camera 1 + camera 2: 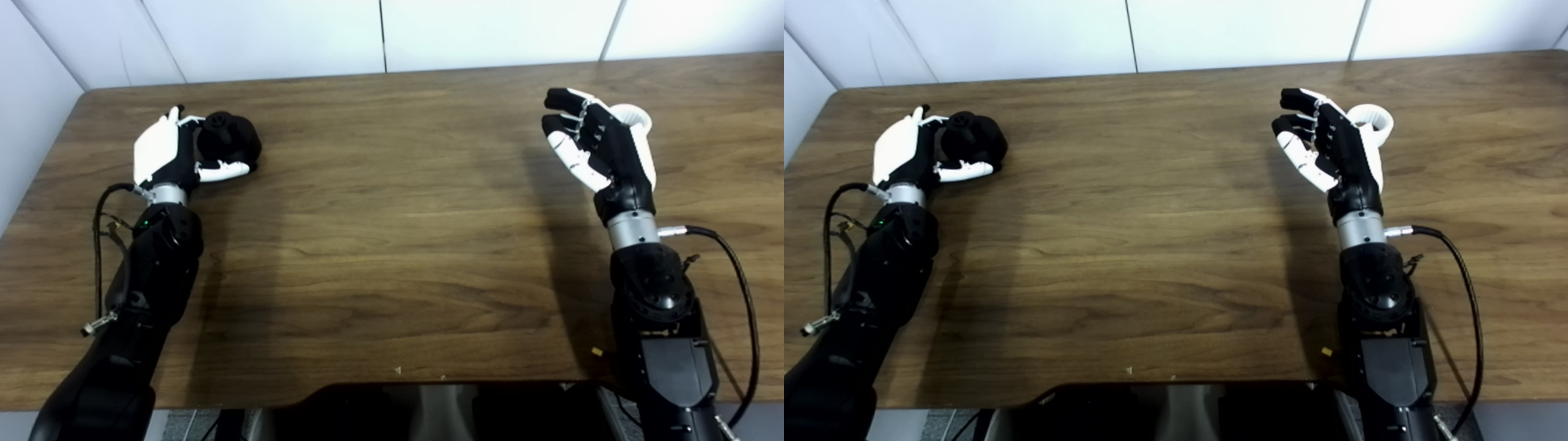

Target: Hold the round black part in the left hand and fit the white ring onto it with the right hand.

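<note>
Near the far left corner of the desk | left hand fingers wrapped on round black part | right hand fingers apart beside white ring | ring probably light, stiff; pinch its rim.

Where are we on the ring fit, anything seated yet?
Nothing seated yet. The left hand is curled around the round black part at the table's left side; whether it is lifted is unclear. The right hand is open beside the white ring, not gripping it. Left: grasp the ring, bring both together, fit.
</note>
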